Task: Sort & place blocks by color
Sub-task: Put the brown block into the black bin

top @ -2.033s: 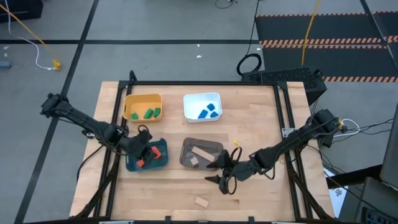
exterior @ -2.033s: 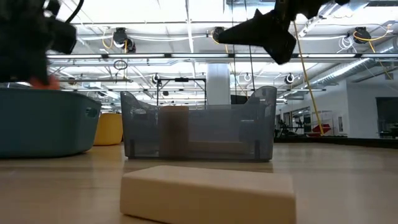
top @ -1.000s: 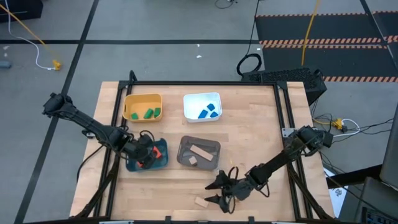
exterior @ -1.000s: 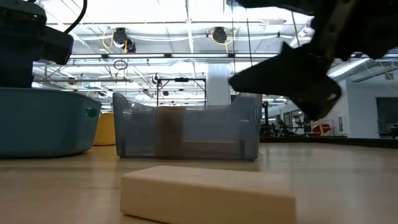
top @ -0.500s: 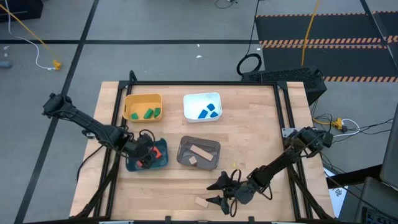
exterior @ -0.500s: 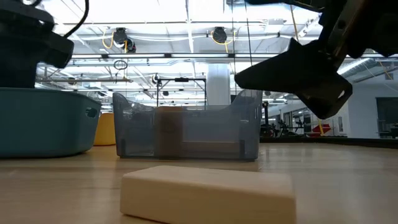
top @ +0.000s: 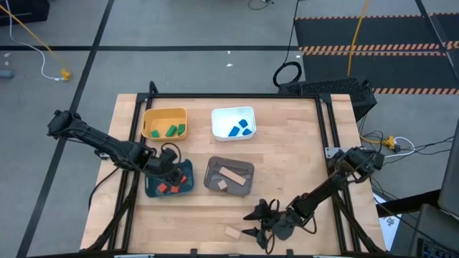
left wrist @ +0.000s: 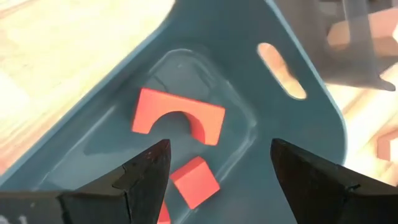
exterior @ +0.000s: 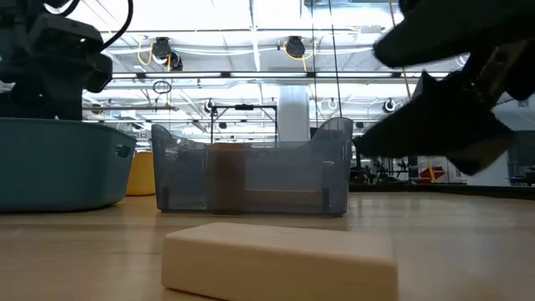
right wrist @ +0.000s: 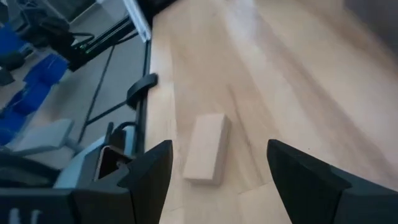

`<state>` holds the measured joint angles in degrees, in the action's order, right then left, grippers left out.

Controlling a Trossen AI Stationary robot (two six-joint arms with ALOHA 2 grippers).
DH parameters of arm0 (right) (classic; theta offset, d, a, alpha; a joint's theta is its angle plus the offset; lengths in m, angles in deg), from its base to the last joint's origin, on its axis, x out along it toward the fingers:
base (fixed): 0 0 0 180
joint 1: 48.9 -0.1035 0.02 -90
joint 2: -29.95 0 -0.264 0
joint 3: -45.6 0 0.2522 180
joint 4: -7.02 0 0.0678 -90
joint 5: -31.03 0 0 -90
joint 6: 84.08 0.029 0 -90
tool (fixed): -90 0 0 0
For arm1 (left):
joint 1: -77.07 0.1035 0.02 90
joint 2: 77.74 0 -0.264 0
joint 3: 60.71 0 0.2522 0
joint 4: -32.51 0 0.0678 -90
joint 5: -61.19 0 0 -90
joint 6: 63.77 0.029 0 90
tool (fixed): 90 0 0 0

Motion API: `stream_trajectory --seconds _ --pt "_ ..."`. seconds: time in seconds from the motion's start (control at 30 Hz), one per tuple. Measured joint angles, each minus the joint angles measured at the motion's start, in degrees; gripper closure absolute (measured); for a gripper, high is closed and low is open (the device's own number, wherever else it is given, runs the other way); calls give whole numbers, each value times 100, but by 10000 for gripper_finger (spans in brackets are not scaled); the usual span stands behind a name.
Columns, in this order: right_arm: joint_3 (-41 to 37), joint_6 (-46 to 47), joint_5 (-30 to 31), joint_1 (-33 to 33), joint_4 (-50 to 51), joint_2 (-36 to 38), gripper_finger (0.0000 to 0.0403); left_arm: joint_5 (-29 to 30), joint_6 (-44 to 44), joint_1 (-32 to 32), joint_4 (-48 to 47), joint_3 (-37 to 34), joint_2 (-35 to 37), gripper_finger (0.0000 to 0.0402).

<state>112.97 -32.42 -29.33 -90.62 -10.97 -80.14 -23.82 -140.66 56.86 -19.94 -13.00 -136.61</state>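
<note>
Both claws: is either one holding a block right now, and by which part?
Nothing is held. The left claw is open over the teal bin; the right claw is open, short of the tan block.

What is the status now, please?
Left gripper open over teal bin, red blocks inside. Right gripper open, near the loose tan block. Nothing in the way.

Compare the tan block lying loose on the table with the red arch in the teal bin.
The tan block is a plain wooden bar; the red arch has a curved cutout. The tan block lies on the bare table, outside every bin; the red arch is already in the teal bin, beside a red cube. Both lie flat and ungripped.
</note>
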Motion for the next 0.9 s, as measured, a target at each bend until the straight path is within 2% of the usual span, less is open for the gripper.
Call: stream_trajectory --seconds 0.13,0.37,0.6,0.77,0.9 --pt "378 -720 646 -208 -72 -229 152 -3 186 -22 108 0 0 128" --pt "926 -2231 636 -279 101 -524 152 -26 512 -223 191 0 1 128" --pt "929 -2615 632 -261 533 -517 152 -101 638 -547 205 0 7 128" --pt "924 -2168 622 -174 940 -526 151 -101 779 -542 238 0 7 128" --pt "924 -2101 607 -184 646 -616 152 -98 786 -475 242 0 7 128"
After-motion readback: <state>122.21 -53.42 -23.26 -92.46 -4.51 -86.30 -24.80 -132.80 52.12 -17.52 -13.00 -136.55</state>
